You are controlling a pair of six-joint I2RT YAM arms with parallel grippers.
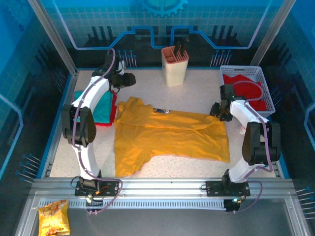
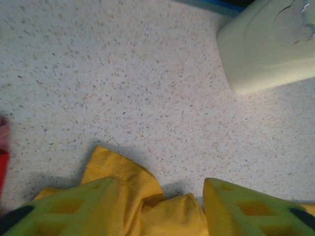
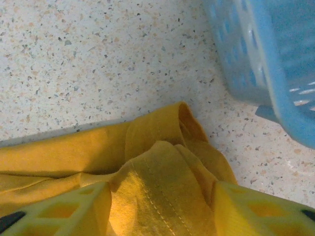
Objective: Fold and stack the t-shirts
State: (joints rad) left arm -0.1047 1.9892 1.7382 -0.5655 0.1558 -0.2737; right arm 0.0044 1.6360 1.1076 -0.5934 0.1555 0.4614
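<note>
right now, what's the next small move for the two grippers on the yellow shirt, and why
Probably close both grippers on the cloth under them. The yellow t-shirt lies spread and only partly folded. The left gripper has its fingers apart over a bunched corner, and the right gripper straddles a folded hem beside the basket. A grip would let them lift that edge over.

The large t-shirt [image 1: 170,135] is lying spread at the middle of the bench [image 1: 197,93], with two stacked t-shirts [image 1: 101,105] sitting just beside it at 9 o'clock and a holder [image 1: 174,64] standing at 12 o'clock. A basket [image 1: 241,69] at 2 o'clock is holding another t-shirt [image 1: 241,91], and a snack bag [image 1: 54,218] is lying at 8 o'clock, off the bench.
</note>
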